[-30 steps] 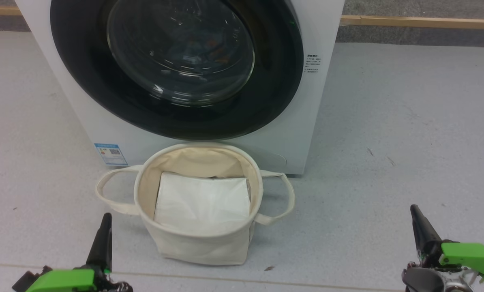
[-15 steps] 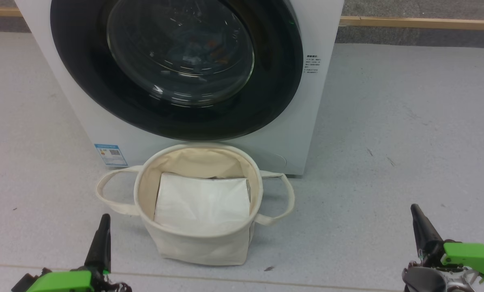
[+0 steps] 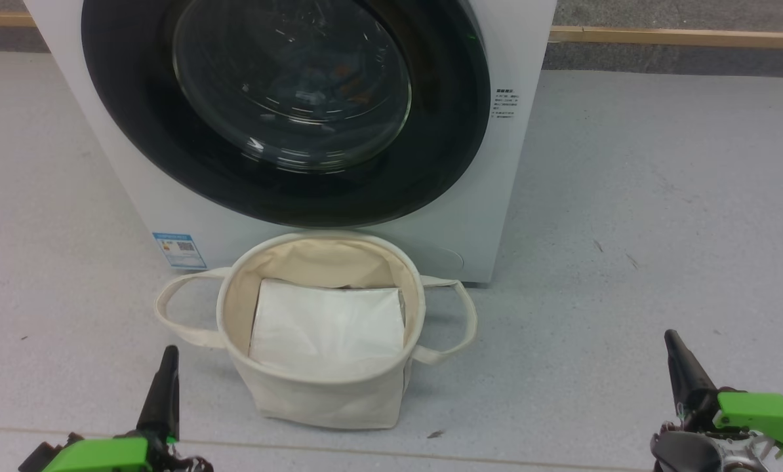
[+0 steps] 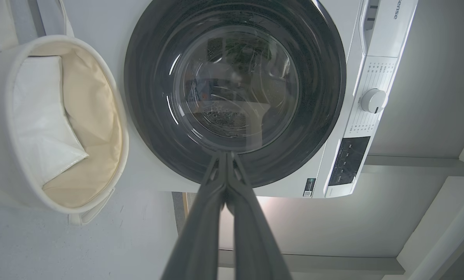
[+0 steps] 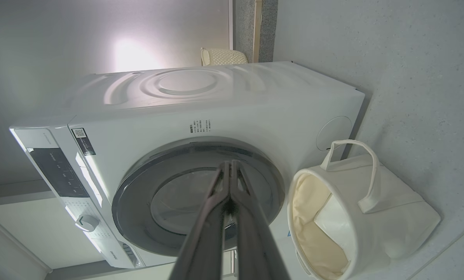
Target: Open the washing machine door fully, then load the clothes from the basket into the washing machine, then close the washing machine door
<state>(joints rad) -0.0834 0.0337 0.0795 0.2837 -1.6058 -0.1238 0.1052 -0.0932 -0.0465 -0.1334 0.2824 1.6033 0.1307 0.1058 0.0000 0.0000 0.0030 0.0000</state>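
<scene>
**A:** While the washing machine door [image 3: 286,190] sits flush against the white washing machine [image 3: 470,216], how does it look?

**B:** It's a glossy black ring nearly as wide as the front, with a bulging clear glass bowl [image 3: 293,39] at its centre. Reflections show dimly on the glass as blue patches with orange flecks.

**A:** And the basket [image 3: 326,400]?

**B:** It's round cream canvas with two loop handles. It stands on the floor [image 3: 627,196] just in front of the machine, below the door, and a flat white liner sheet [image 3: 326,328] lies inside.

**A:** Any writing?

**B:** There's a blue label [image 3: 180,249] with a code square at the front's lower left. The small print [image 3: 504,103] beside the door is too small to read. The brand lettering [image 4: 395,9] reads "sense" at the left wrist view's edge.

**A:** The pincers?

**B:** The left pincer [image 4: 226,155] and the right pincer [image 5: 229,165] are both clenched on nothing. They sit low on either side of the basket, apart from it.
</scene>
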